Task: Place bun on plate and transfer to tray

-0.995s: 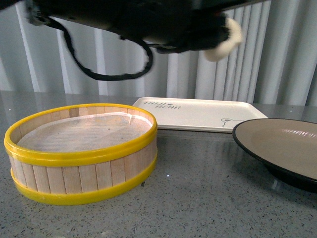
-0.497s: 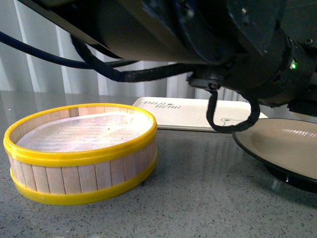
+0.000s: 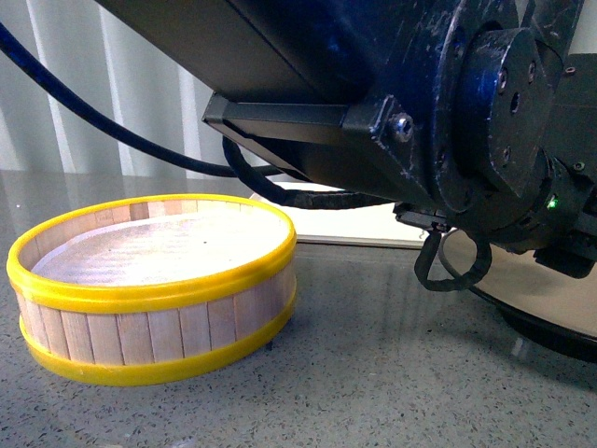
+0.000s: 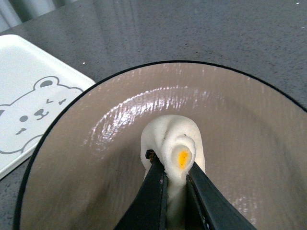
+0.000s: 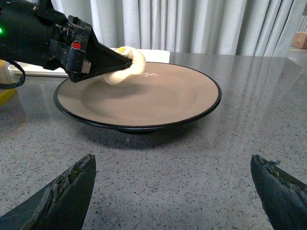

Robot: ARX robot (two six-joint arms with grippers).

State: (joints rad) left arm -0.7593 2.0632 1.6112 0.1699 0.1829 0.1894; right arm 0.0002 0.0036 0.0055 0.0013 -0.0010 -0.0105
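The cream-white bun is pinched between the black fingers of my left gripper, which is shut on it. It hangs just over the beige inside of the black-rimmed plate. In the right wrist view the bun sits over the far left part of the plate. The cream tray with its bear drawing lies beside the plate. My right gripper is open and empty, low over the table in front of the plate. In the front view the left arm hides the bun.
A round wooden steamer basket with yellow rims stands on the grey speckled table at the left, lined with white paper. A strip of the tray and the plate's rim show under the arm. Curtains hang behind.
My left arm has swung right and down with the bun, from above the tray to over the plate. It now fills much of the upper part of the front view.
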